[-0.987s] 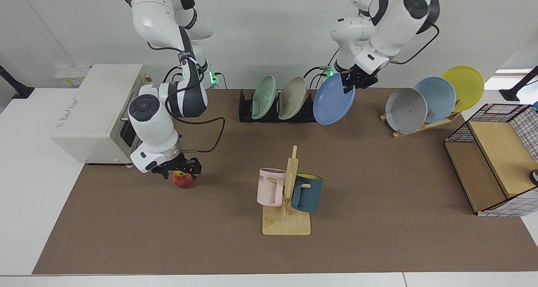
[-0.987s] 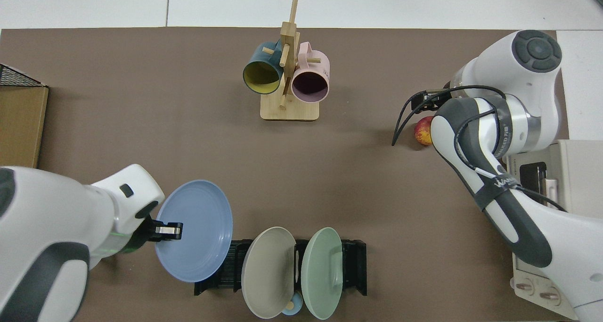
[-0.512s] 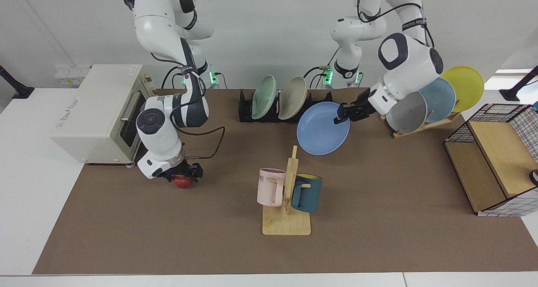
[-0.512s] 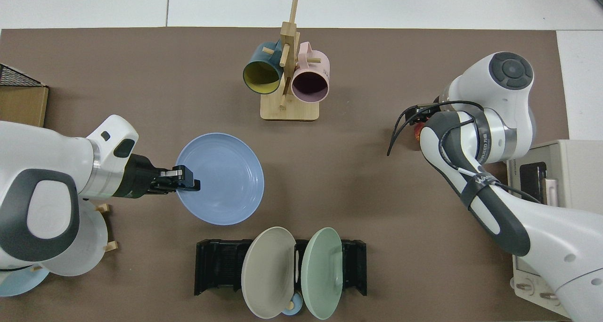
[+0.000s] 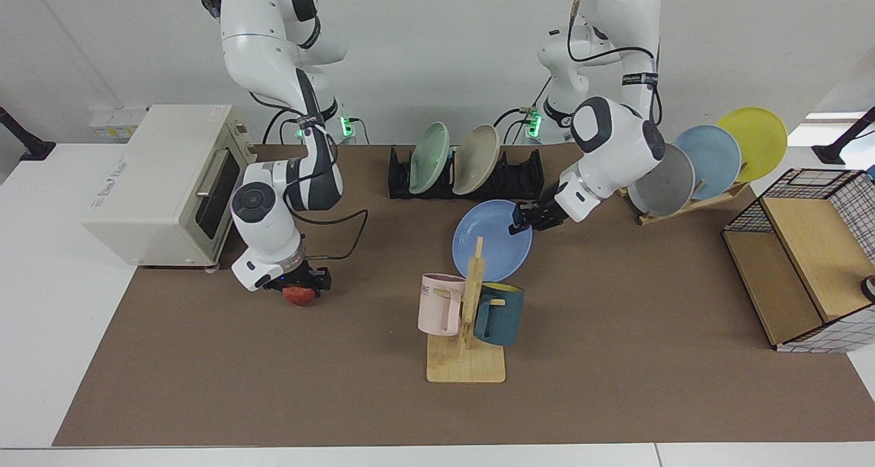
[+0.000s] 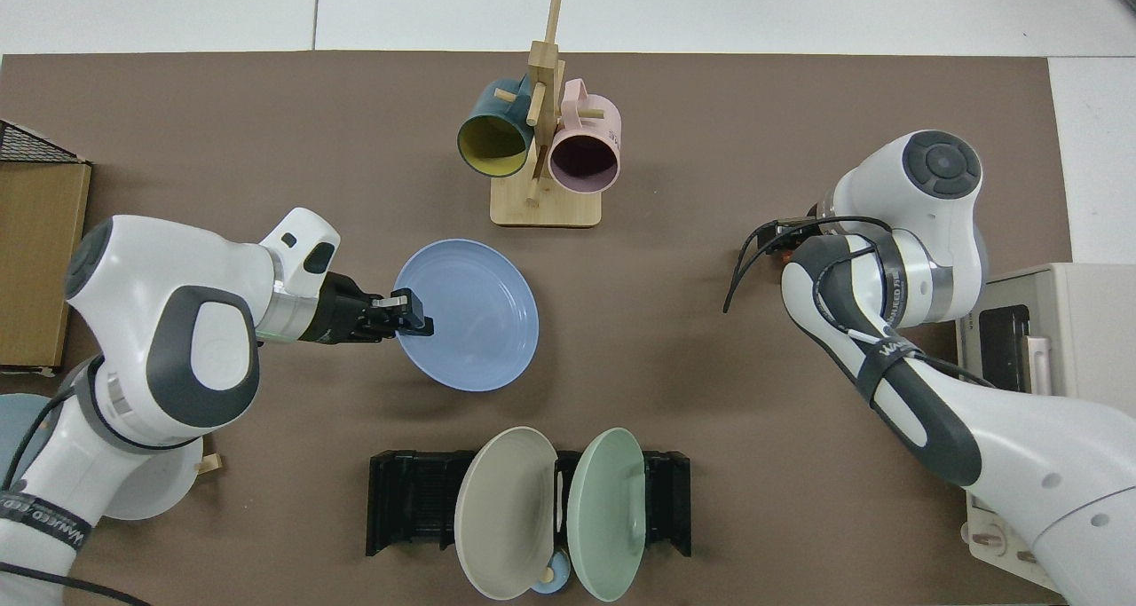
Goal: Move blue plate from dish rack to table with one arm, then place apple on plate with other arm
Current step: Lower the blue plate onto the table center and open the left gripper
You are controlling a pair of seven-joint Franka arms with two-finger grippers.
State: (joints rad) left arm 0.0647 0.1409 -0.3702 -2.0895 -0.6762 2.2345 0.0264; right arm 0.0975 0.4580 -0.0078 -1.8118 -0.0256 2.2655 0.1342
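**Plate low over the mat, apple under the other tool**

Plate first: the blue plate (image 6: 468, 315) is rigid, shallow and smooth, probably light, and likely to chip if dropped. Its thin rim is the only practical hold, and the left tool (image 6: 414, 314) pinches that rim at the plate's 9 o'clock in the top view, dish nearly level over the tabletop (image 5: 615, 357), at 6 o'clock from the wooden mug stand (image 6: 543, 202). It is clear of the mat.

Half a second ago it hung farther toward 9 o'clock; a second ago it stood tilted beside the dish rack (image 6: 417, 499), which keeps a beige and a green plate.

The apple (image 5: 299, 295), round and firm, suits a grip across its middle. The right tool (image 5: 301, 284) has sunk over it; whether it has closed cannot be told.
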